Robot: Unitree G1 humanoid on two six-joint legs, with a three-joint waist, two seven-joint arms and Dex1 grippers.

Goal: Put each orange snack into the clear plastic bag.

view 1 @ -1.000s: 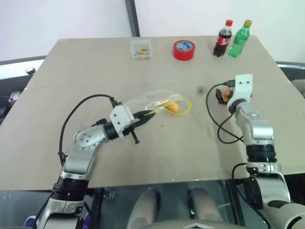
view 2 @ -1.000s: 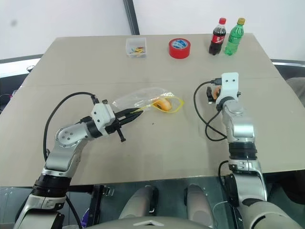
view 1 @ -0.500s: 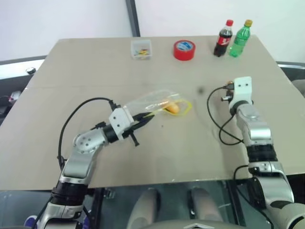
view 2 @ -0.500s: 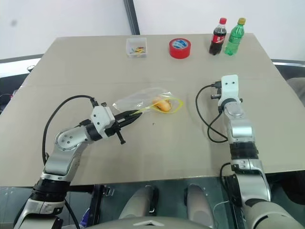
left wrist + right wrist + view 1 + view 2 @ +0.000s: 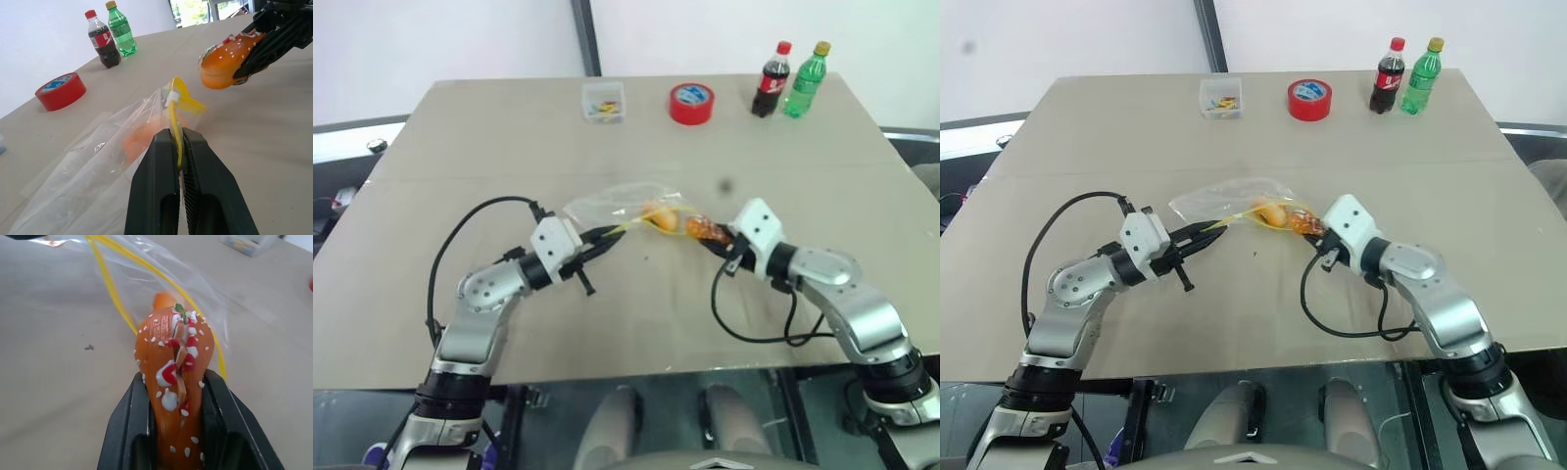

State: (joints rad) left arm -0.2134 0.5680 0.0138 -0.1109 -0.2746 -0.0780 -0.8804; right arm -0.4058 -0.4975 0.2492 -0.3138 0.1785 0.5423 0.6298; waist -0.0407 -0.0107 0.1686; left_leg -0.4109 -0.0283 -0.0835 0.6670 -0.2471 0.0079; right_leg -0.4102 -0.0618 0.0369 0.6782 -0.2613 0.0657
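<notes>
Right wrist view shows an orange snack (image 5: 176,382) pinched in the right pincer (image 5: 720,238), at the clear plastic bag's (image 5: 617,204) yellow mouth, mid-frame on the counter (image 5: 509,137). Another snack (image 5: 658,216) lies inside. Left pincer (image 5: 178,147) pinches the zip strip.

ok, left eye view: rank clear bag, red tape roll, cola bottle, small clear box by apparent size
1. Clear bag, largest by spread.
2. Cola bottle and red tape roll: too alike to rank; the bottle looks taller, the roll wider.
3. Small clear box, about level with the roll, slightly smaller.
</notes>
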